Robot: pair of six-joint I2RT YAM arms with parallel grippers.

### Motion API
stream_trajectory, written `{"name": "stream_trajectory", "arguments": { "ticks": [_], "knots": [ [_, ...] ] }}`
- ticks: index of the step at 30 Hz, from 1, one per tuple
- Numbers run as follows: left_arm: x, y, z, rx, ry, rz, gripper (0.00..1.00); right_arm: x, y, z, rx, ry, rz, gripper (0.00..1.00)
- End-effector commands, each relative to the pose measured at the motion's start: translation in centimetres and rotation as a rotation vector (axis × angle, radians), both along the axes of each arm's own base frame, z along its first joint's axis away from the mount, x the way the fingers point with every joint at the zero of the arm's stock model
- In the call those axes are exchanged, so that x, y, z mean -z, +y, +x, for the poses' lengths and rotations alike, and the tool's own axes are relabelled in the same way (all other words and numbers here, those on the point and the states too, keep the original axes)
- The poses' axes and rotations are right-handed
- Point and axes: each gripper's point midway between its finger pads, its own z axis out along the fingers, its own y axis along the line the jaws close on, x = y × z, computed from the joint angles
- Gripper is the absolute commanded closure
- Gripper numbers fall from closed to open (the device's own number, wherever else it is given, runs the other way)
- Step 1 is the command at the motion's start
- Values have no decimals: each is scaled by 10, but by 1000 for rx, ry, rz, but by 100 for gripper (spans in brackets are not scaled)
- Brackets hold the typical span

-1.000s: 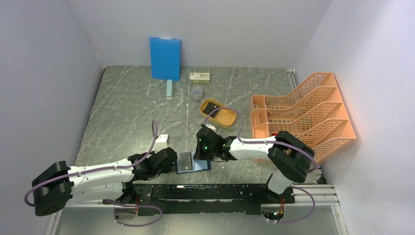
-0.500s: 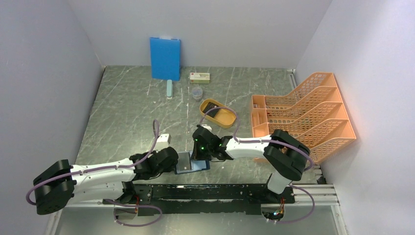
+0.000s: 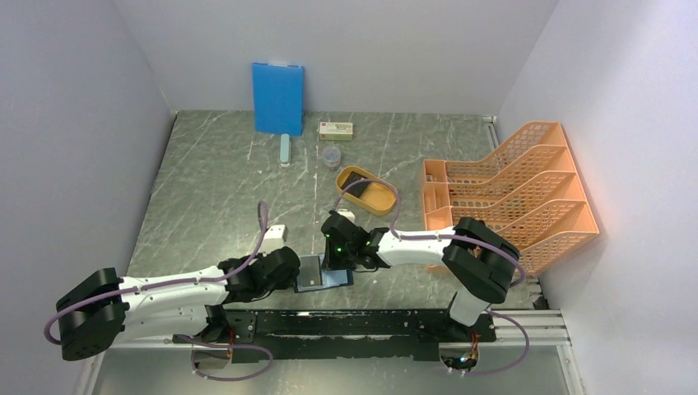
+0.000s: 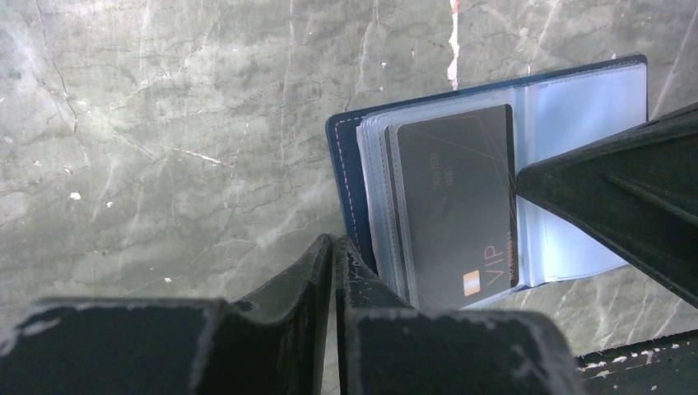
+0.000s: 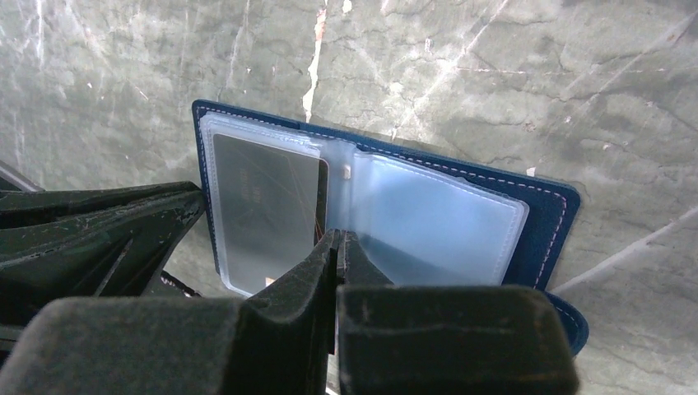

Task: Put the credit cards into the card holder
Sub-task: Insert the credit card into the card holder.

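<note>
1. Compared with a second back, the right gripper is sitting a bit further left, over the card holder, and its claw is now closed right down. The holder itself is barely shifting.
2. Nearest in: the holder is lying open and flat by the near edge of the bench, about mid-way along, with a gripper on either side. The left gripper is showing its fingers pressed together, tips touching the holder's outer corner. I can't tell if it's nipping the cover or just bracing it.
3. The right claw is pressed together too, its tip resting against the free edge of the dark card. That card is already sitting mostly inside a clear sleeve. Pinching or nudging, can't tell.
4. My take on doing this bit well: keep pushing flat along the sleeve in small nudges, with the left side holding the holder so it isn't sliding away. Tilting the tip down is risking a buckled sleeve.
5. Materials: navy cover with pale stitching, floppy glossy plastic pockets over a lighter blue lining, stiff slick card with "VIP" print, and a grey veined bench top.
6. Further back: a yellow oval tray holding something dark and flat, probably more cards. An orange mesh file rack is standing at the right edge and a blue board is leaning at the far edge.
</note>
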Motion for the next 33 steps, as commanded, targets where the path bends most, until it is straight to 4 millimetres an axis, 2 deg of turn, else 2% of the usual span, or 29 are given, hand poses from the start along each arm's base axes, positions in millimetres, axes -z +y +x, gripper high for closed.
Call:
{"name": "stream_trajectory", "arguments": {
  "ticks": [1,9,20,23,28,33],
  "knots": [
    [8,1,-6,27,28,15,88,5,3,-1,-21,-4,-27,97],
    [9,-3,-6,43,35,14,88,-3,22,-10,-64,11,44,97],
    [8,-6,-5,47,29,2,88,-4,33,-22,-74,56,91,100],
    [8,-3,-4,35,25,8,89,-9,37,-21,-74,43,100,100],
    [4,5,-3,6,13,22,89,-29,23,-13,-51,-25,66,100],
    [-3,10,-2,-19,-4,12,88,-55,9,-11,-64,-80,50,84]
  ]
}}
